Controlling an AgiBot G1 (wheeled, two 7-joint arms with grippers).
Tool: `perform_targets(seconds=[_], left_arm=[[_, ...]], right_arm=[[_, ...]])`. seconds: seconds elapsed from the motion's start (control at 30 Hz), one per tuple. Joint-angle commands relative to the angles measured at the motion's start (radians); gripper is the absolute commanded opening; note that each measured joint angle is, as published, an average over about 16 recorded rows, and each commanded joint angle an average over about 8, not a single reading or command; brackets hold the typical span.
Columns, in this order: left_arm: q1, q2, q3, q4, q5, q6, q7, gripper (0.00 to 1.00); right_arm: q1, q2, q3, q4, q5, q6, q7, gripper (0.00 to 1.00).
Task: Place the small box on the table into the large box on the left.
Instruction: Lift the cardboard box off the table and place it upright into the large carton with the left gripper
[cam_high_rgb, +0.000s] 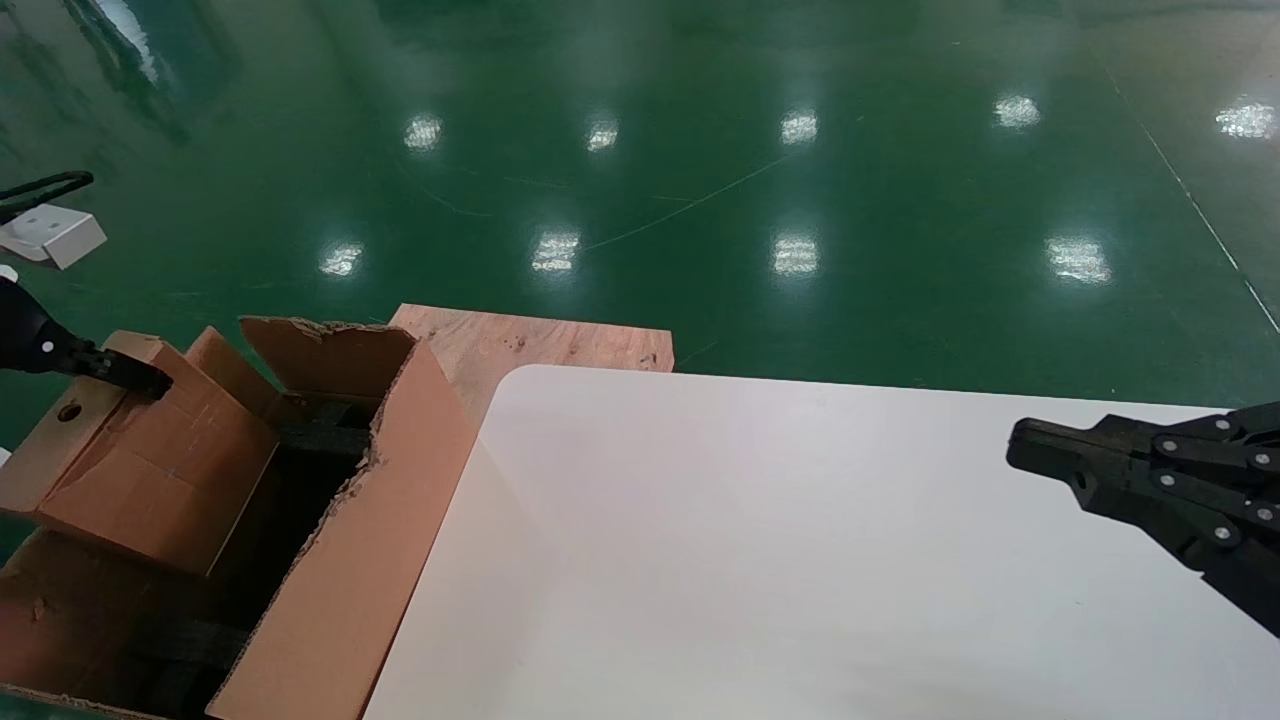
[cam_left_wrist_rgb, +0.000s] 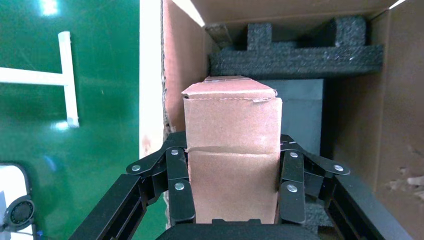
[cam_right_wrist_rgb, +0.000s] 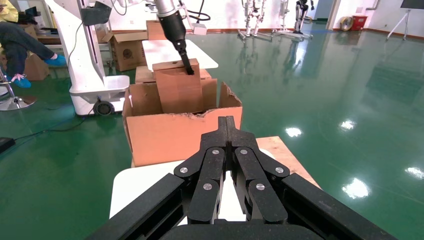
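My left gripper (cam_high_rgb: 150, 383) is shut on the small box (cam_high_rgb: 150, 460), a plain brown box with a round hole, and holds it tilted over the open large box (cam_high_rgb: 340, 580). In the left wrist view the fingers (cam_left_wrist_rgb: 181, 175) clamp both sides of the small box (cam_left_wrist_rgb: 232, 125), with black foam blocks (cam_left_wrist_rgb: 295, 55) and the carton's wall (cam_left_wrist_rgb: 395, 100) beyond it. The right wrist view shows the small box (cam_right_wrist_rgb: 177, 90) partly inside the ragged carton (cam_right_wrist_rgb: 180, 135). My right gripper (cam_high_rgb: 1015, 450) is shut and empty over the white table (cam_high_rgb: 750, 550), at its right side.
A pale plywood board (cam_high_rgb: 540, 345) lies behind the table's far left corner, next to the carton. A small white part of my left arm shows above the green floor at far left. In the right wrist view, another robot base (cam_right_wrist_rgb: 95, 80) and cartons stand beyond the large box.
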Motion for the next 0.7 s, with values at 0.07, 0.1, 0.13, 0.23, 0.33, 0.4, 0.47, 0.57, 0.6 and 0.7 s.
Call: perform_targets(seconds=[0.07, 0.1, 0.13, 0.23, 0.33, 0.4, 0.47, 0.57, 0.6, 0.7], left_arm=[[0.008, -0.002, 0.002, 0.001, 0.003, -0.003, -0.001, 0.00], [0.012, -0.003, 0.003, 0.001, 0.004, -0.004, 0.000, 0.00], [0.017, -0.004, 0.003, 0.001, 0.005, -0.005, 0.000, 0.00], [0.032, -0.006, 0.005, 0.003, 0.007, -0.008, -0.001, 0.00], [0.043, -0.009, 0.006, 0.004, 0.009, -0.014, -0.002, 0.00], [0.049, -0.010, 0.007, 0.004, 0.010, -0.019, -0.003, 0.00], [0.053, -0.011, 0.007, 0.003, 0.011, -0.026, -0.005, 0.00], [0.059, -0.013, 0.008, 0.003, 0.012, -0.035, -0.007, 0.00], [0.061, -0.014, 0.008, 0.002, 0.012, -0.037, -0.008, 0.00], [0.065, -0.015, 0.007, 0.002, 0.010, -0.043, -0.011, 0.00]], right_arm=[[0.000, 0.000, 0.000, 0.000, 0.000, 0.000, 0.000, 0.00], [0.000, 0.000, 0.000, 0.000, 0.000, 0.000, 0.000, 0.00], [0.000, 0.000, 0.000, 0.000, 0.000, 0.000, 0.000, 0.00], [0.000, 0.000, 0.000, 0.000, 0.000, 0.000, 0.000, 0.00], [0.000, 0.000, 0.000, 0.000, 0.000, 0.000, 0.000, 0.00], [0.000, 0.000, 0.000, 0.000, 0.000, 0.000, 0.000, 0.00], [0.000, 0.000, 0.000, 0.000, 0.000, 0.000, 0.000, 0.00], [0.000, 0.000, 0.000, 0.000, 0.000, 0.000, 0.000, 0.00], [0.000, 0.000, 0.000, 0.000, 0.000, 0.000, 0.000, 0.00], [0.000, 0.000, 0.000, 0.000, 0.000, 0.000, 0.000, 0.00]])
